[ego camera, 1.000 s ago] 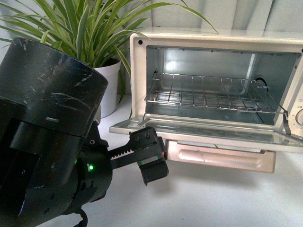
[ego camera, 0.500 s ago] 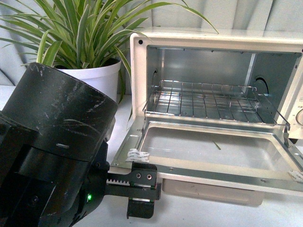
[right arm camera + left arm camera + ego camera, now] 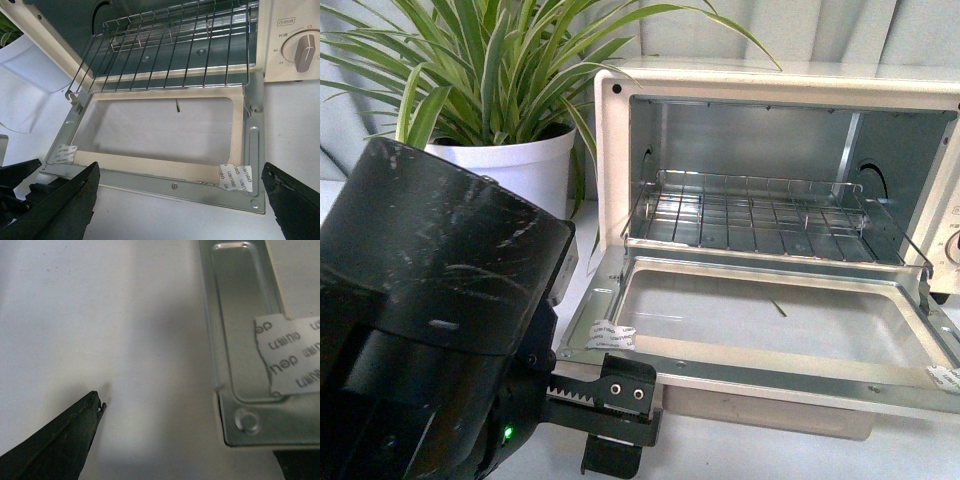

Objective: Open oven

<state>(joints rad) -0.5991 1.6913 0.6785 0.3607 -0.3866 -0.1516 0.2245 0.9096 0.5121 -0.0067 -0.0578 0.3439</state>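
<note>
The cream-white oven (image 3: pixel 612 170) stands on the white table with its glass door (image 3: pixel 770 372) swung fully down and lying flat. The wire rack (image 3: pixel 760 215) shows inside. My left gripper (image 3: pixel 617 425) is open and empty, low at the door's front left corner. In the left wrist view the gripper (image 3: pixel 197 435) spans bare table beside the door's metal corner (image 3: pixel 245 422), touching nothing. My right gripper (image 3: pixel 180 172) is open and empty, hovering in front of the door's front edge (image 3: pixel 165 184). The oven's bar handle shows below the door's front edge.
A spider plant in a white pot (image 3: pixel 520 170) stands left of the oven, behind my left arm (image 3: pixel 430 330). The oven's control dial (image 3: pixel 302 50) is on its right side. White stickers (image 3: pixel 235 177) sit on the door's front corners. White table (image 3: pixel 770 455) lies in front.
The door has dropped from part-way open to flat. My left gripper has let go of it and moved down and back toward me.
</note>
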